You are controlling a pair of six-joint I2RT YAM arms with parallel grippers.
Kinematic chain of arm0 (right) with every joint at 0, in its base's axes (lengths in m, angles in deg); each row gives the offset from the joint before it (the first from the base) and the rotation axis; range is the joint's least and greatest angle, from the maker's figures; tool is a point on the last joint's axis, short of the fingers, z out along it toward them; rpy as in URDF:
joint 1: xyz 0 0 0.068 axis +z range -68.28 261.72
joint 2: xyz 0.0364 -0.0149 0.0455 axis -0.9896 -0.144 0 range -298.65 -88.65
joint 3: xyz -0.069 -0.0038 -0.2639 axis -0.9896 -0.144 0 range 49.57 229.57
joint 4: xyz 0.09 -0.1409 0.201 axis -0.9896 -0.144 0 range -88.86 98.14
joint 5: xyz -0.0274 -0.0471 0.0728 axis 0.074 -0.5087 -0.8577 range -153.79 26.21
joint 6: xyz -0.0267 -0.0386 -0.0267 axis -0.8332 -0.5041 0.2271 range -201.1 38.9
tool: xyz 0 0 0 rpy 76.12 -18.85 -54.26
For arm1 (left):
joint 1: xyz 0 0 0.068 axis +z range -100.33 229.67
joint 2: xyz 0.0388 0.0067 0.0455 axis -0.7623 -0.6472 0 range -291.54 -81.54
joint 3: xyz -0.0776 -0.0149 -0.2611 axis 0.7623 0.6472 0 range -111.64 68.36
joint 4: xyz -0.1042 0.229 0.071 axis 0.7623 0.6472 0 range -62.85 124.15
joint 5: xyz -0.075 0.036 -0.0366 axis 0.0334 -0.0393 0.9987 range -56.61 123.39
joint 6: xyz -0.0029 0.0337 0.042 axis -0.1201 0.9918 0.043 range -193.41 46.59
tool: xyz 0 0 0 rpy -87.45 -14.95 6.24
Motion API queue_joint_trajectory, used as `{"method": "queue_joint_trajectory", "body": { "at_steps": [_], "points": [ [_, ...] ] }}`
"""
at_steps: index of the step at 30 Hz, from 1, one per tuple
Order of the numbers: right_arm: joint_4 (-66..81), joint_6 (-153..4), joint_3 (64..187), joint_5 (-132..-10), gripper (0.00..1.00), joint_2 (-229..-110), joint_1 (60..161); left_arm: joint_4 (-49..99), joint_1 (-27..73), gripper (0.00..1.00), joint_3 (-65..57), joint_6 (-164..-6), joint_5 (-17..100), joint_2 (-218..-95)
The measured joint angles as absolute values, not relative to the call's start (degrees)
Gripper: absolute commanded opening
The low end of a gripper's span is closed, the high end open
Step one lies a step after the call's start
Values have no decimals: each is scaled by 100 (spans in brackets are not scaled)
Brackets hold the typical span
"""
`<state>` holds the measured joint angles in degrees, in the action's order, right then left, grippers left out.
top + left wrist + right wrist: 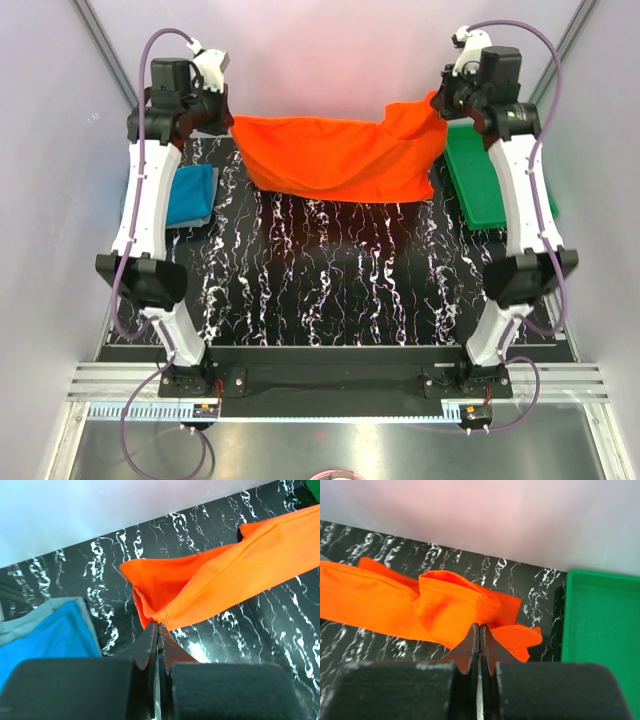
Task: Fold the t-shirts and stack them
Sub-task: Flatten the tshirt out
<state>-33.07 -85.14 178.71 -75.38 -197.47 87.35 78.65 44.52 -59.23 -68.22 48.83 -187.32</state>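
Note:
The orange-red t-shirt (340, 155) hangs stretched between both grippers above the far part of the black marbled table. My left gripper (228, 122) is shut on its left end (159, 616). My right gripper (440, 100) is shut on its right end (485, 614), which is held higher. The lower edge of the shirt sags down to the table. The teal-blue t-shirt (192, 195) lies folded on the table at the left, under my left arm; it also shows in the left wrist view (47, 635).
A green plastic tray (487, 185) sits at the right edge of the table, under my right arm, also in the right wrist view (602, 625). White walls enclose the back and sides. The black marbled mat (330, 280) spreads in front.

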Motion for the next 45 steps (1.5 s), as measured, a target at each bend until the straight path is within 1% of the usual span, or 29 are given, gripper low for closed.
{"method": "queue_joint_trajectory", "body": {
  "at_steps": [4,8,11,14,22,31,45],
  "points": [
    [-3464,-8444,17126,-7722,0,-18785,8735,8167,4461,0,-5626,-6610,5054,-18330],
    [-3639,-8372,16374,-7945,0,-18029,8735,8506,4465,0,-4955,-6575,5430,-18043],
    [-3777,-8328,15786,-8056,0,-17681,8735,8737,4465,0,-4404,-6599,5624,-17987],
    [-3882,-8293,15500,-8104,0,-17664,8735,8956,4476,0,-4125,-6623,5732,-18083],
    [-4030,-8118,14669,-8288,0,-17712,8735,9056,4645,0,-3858,-6724,5922,-18231],
    [-4612,-7897,13423,-8607,0,-17246,8735,9369,4669,0,-2890,-6741,6099,-18223],
    [-5051,-7823,13093,-8806,0,-17067,8733,9671,4669,0,-2028,-6743,6394,-18048]
  ]
}}
